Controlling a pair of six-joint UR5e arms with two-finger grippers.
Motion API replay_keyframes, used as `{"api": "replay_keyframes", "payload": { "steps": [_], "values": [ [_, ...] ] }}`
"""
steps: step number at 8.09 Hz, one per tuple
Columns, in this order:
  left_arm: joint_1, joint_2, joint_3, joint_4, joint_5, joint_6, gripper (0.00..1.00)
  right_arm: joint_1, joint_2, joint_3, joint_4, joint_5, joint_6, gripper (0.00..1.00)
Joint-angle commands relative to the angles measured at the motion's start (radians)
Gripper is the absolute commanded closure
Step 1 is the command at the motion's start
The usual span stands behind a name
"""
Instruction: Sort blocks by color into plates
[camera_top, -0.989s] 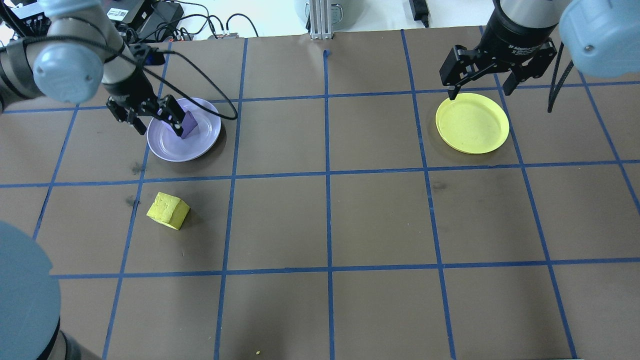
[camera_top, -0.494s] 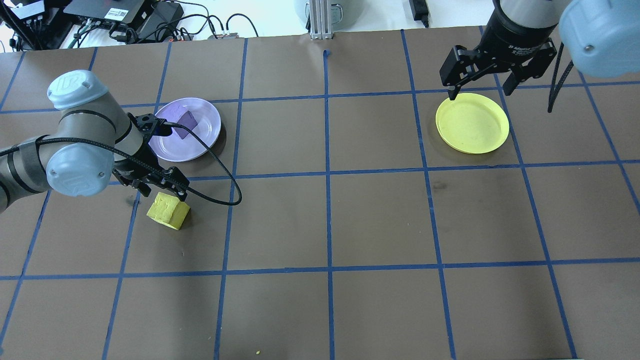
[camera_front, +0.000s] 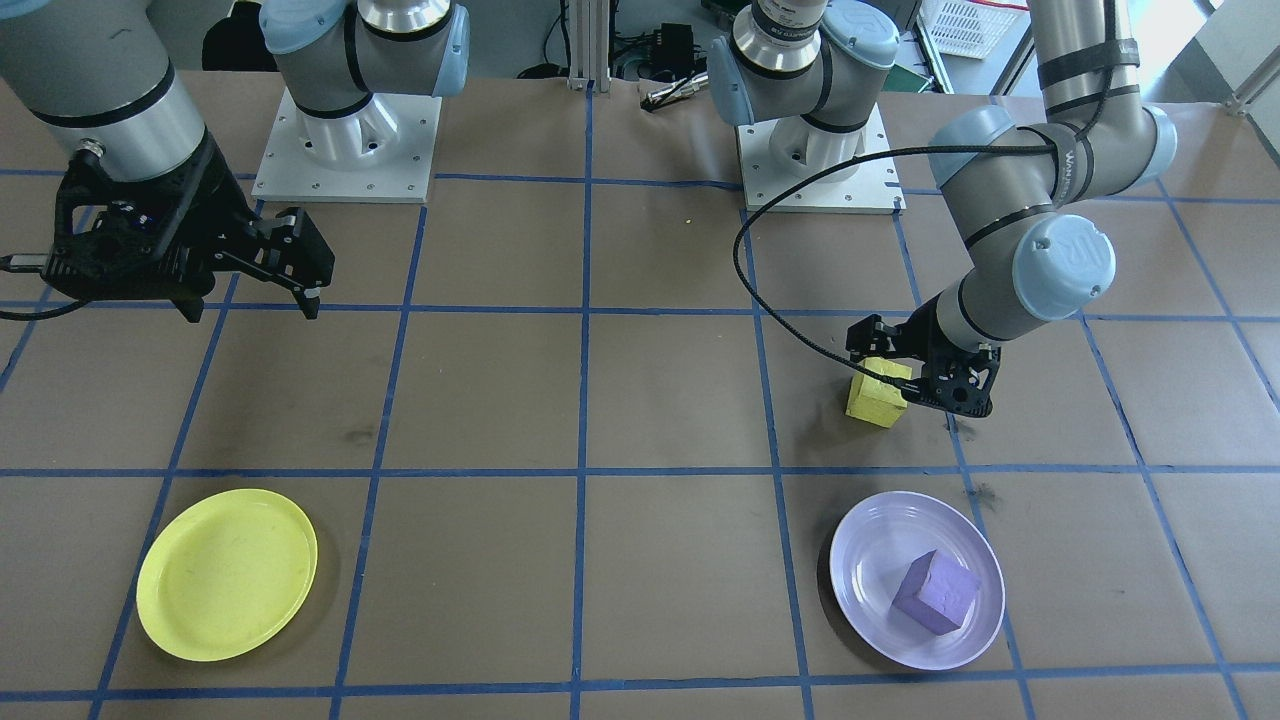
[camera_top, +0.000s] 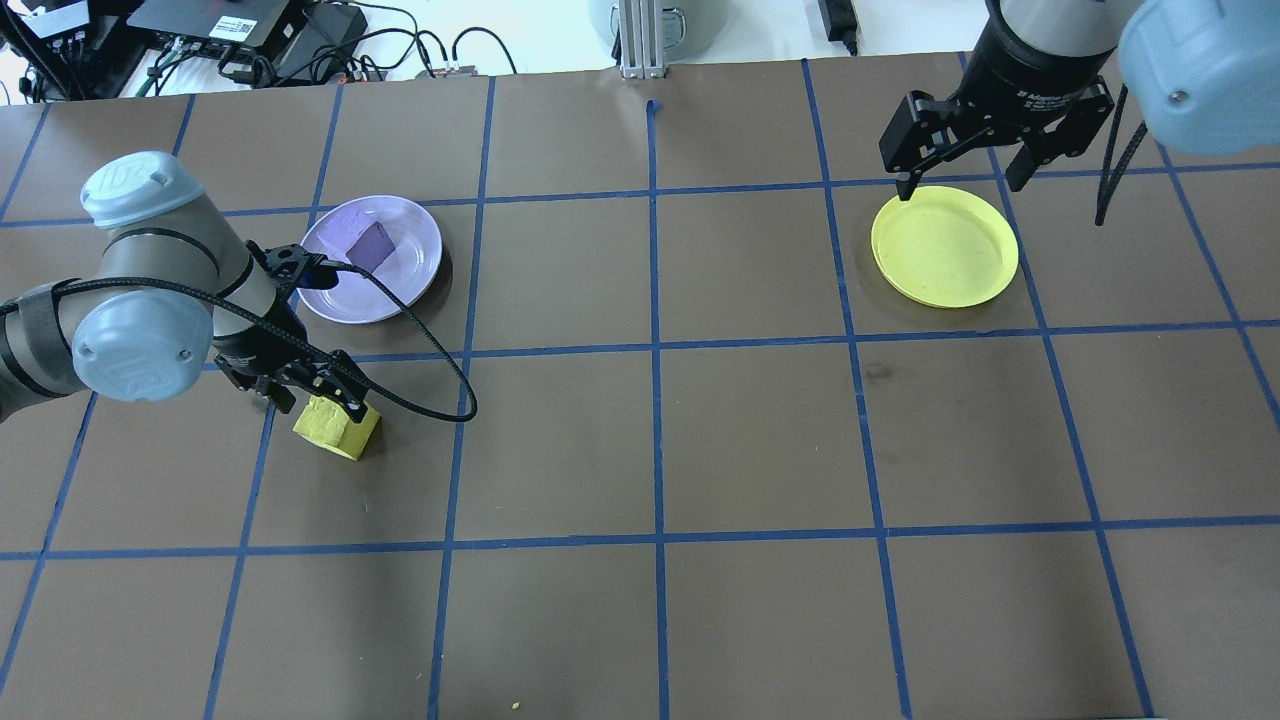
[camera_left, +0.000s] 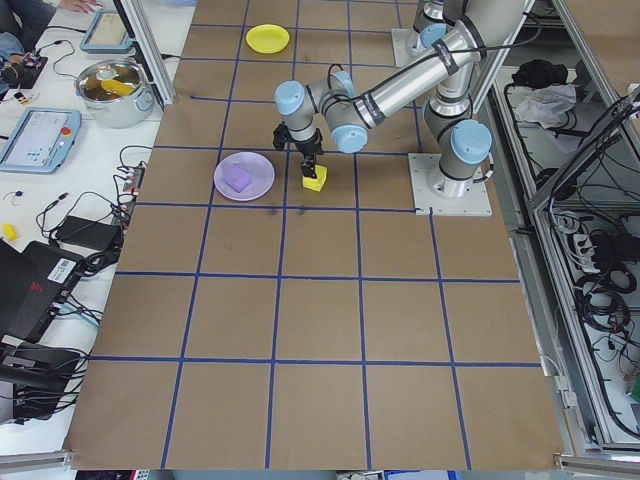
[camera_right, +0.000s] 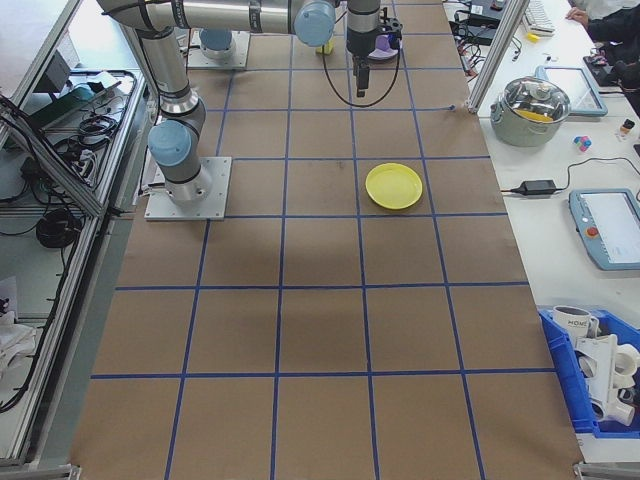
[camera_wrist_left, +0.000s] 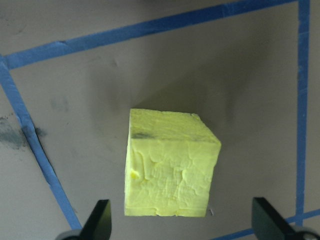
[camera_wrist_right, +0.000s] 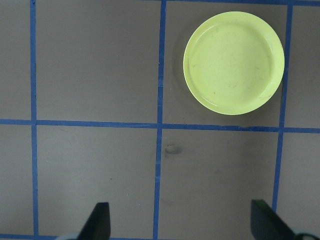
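The yellow block (camera_top: 337, 428) rests on the table, in front of the lavender plate (camera_top: 415, 240). My left gripper (camera_top: 315, 385) hangs open just above it, and in the left wrist view the yellow block (camera_wrist_left: 170, 170) lies between the spread fingertips (camera_wrist_left: 100, 220) of the left gripper (camera_wrist_left: 182, 226). The purple block (camera_top: 368, 247) lies inside the lavender plate (camera_front: 870, 560). My right gripper (camera_top: 960, 180) is open, holds nothing, and hovers by the far rim of the yellow plate (camera_top: 945, 245), which has nothing in it.
Blue tape lines divide the brown table into squares. Cables and electronics (camera_top: 250, 30) sit beyond the far left edge, and an aluminium post (camera_top: 640, 40) stands at the far middle. A lidded pot (camera_left: 115, 88) stands on the side bench. A tiny yellow crumb (camera_top: 515, 705) lies near the front edge.
My left gripper left the purple block in the lavender plate, swung toward the front and dropped over the yellow block. The right arm has not moved.
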Motion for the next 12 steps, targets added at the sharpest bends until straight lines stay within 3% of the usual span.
{"api": "replay_keyframes", "payload": {
  "steps": [1, 9, 10, 12],
  "values": [
    [0.024, -0.021, 0.001, 0.004, -0.008, 0.035, 0.0, -0.001, 0.0, 0.0, -0.001, 0.001, 0.0, 0.0],
    [0.015, -0.097, -0.002, 0.013, -0.001, 0.037, 0.0, -0.002, 0.0, 0.0, -0.023, 0.005, 0.002, 0.0],
    [0.015, -0.11, 0.003, 0.027, -0.004, 0.037, 0.18, -0.002, -0.002, 0.0, -0.023, 0.005, 0.003, 0.0],
    [0.015, -0.109, 0.003, 0.042, 0.007, 0.043, 1.0, -0.002, -0.002, 0.0, -0.023, -0.001, 0.003, 0.0]
  ]
}}
